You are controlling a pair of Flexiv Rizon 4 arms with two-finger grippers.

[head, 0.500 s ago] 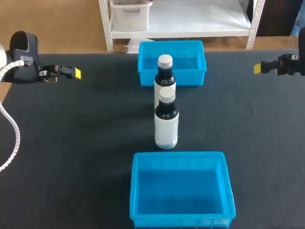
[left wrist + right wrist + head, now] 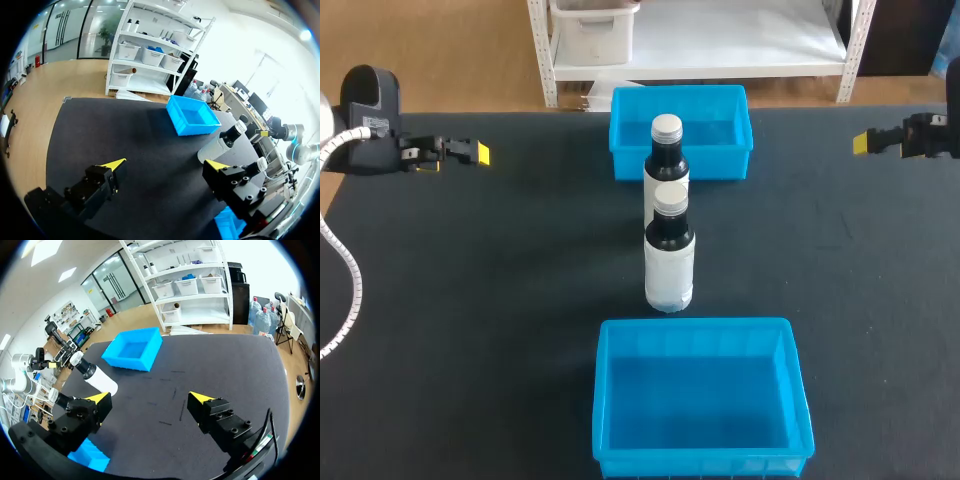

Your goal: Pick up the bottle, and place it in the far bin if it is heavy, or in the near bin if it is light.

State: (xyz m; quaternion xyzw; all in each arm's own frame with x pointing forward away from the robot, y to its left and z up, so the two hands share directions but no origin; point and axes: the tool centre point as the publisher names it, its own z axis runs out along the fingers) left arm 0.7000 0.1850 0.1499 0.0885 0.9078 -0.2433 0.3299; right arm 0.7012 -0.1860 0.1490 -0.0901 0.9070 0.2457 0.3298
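Two bottles stand upright on the black, matte bench (image 2: 500, 280), one behind the other. Take the near bottle (image 2: 669, 255) as the mark. The far bottle (image 2: 667, 150) stands close behind it, apart from it as far as I can tell. Beyond that is the far bin (image 2: 620, 140), and the far bottle's shoulders show against its front wall. The near bin (image 2: 603, 400) sits just in front of the near bottle. Both bins are bright blue moulded plastic, rectangular and open-topped, with nothing in them.

Each bottle is a straight, narrow cylinder with dark shoulders and neck, a white wrap around the body and a pale screw cap. They look rigid and smooth. The weight cannot be read from here. Only a lift will tell heavy from light, so the first pull should allow for a full bottle.

The wrapped body at about mid-height seems the best hold, because the wrap gives better purchase than the glossy neck. Closing from the two sides should also spare the bottle behind. Being tall on a small base, the bottle would tip at an off-centre nudge.

The left arm (image 2: 370, 140) hangs well off to the left of the near bottle and further back. Its left jaws are spread wide with nothing between them. The right arm (image 2: 925, 137) mirrors it well off to the right. Its right jaws are equally wide and hold nothing.
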